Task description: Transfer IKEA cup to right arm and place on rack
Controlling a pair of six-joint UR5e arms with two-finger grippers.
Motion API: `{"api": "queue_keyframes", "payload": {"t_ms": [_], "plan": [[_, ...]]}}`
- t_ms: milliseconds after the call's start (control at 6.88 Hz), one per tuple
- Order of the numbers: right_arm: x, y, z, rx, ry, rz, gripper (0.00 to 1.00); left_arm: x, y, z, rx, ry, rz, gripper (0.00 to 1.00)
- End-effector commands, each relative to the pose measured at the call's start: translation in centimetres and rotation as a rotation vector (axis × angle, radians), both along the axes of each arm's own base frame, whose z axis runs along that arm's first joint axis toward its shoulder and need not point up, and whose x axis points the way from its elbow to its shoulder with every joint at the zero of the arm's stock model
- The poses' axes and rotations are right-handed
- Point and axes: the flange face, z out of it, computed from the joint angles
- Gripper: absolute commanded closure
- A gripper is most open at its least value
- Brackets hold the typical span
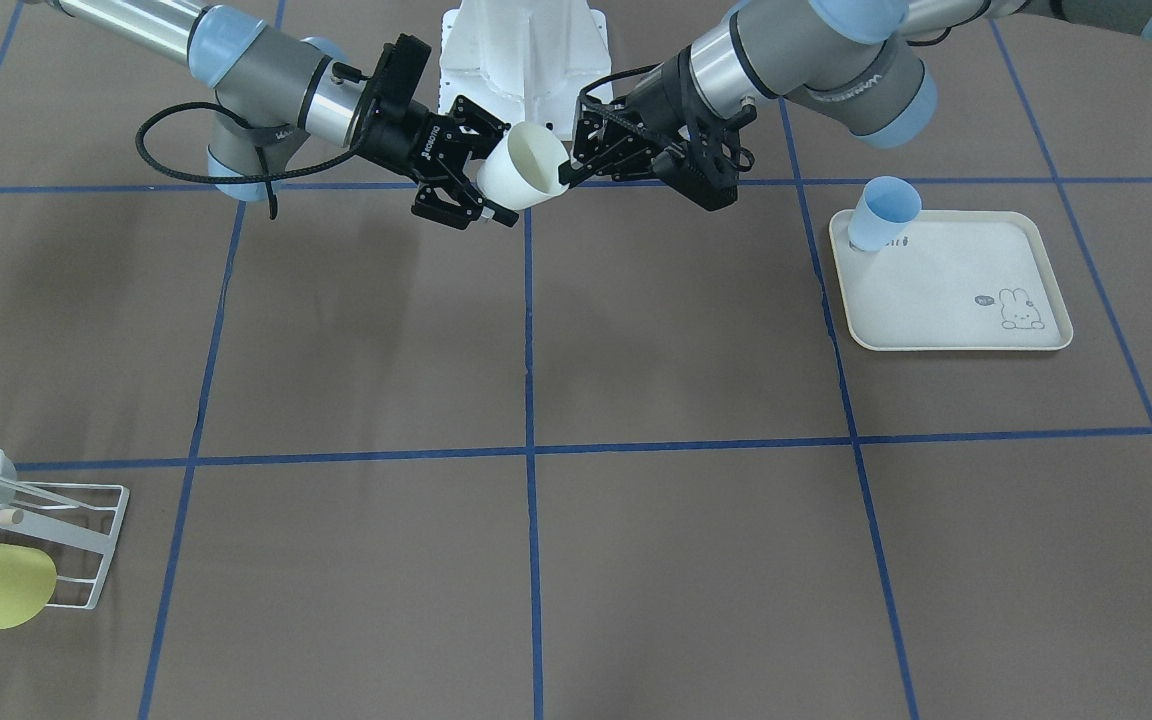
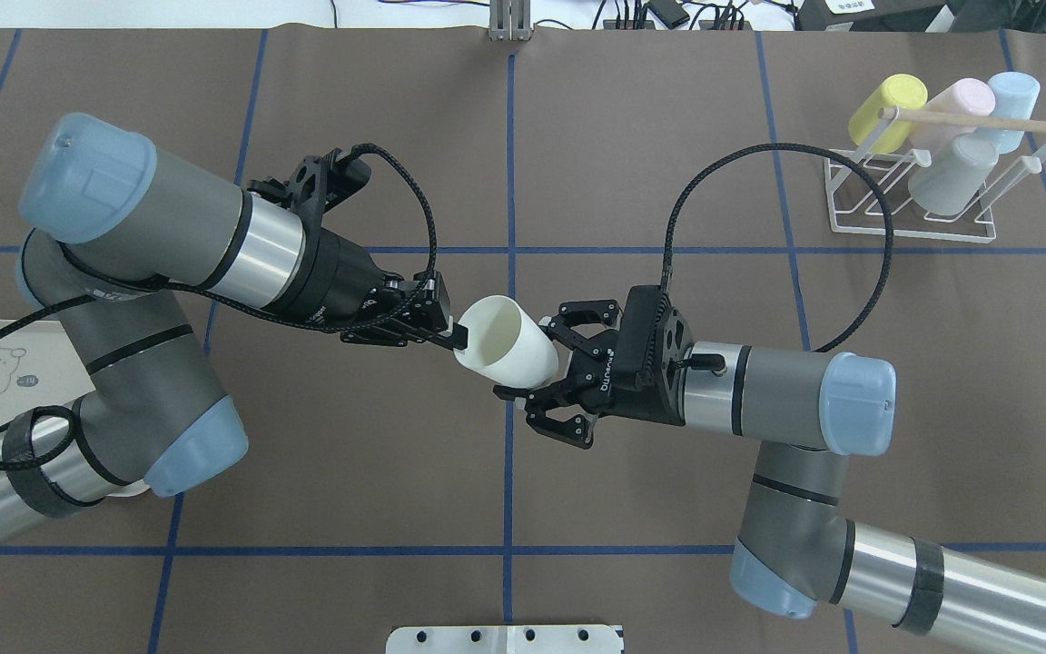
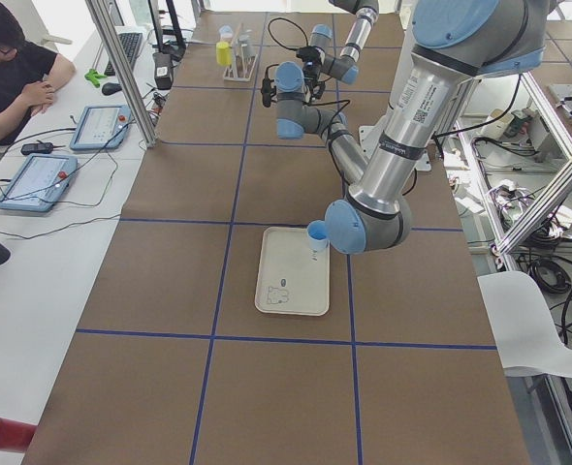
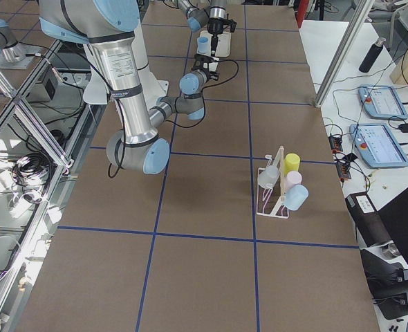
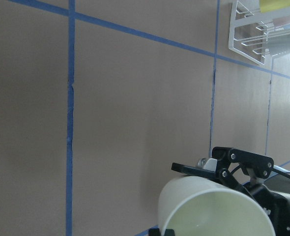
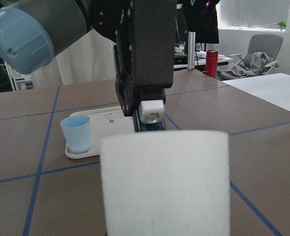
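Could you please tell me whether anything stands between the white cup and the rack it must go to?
Nothing visible does. The white cup hangs between the left gripper and right gripper, and the table toward the rack is bare; only the right arm's own cable loops there.

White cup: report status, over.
Left gripper shut on white cup's rim. Right gripper open, jaws straddling its base. Cup aloft, not yet on rack. Rack holds four cups.
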Motion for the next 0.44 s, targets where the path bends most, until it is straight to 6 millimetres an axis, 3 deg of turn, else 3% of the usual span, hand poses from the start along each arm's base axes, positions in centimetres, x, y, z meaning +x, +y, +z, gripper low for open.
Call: {"api": "queue_keyframes", "payload": {"t_ms": [0, 291], "plan": [[-0.01, 0.05, -0.04, 0.0, 0.0, -0.001, 0.53, -0.12, 0.08, -0.13, 0.009, 0.004, 0.002, 0.01], [-0.01, 0.05, 0.19, -0.002, 0.003, -0.001, 0.53, -0.76, -0.08, -0.31, 0.008, 0.006, -0.008, 0.0]]}}
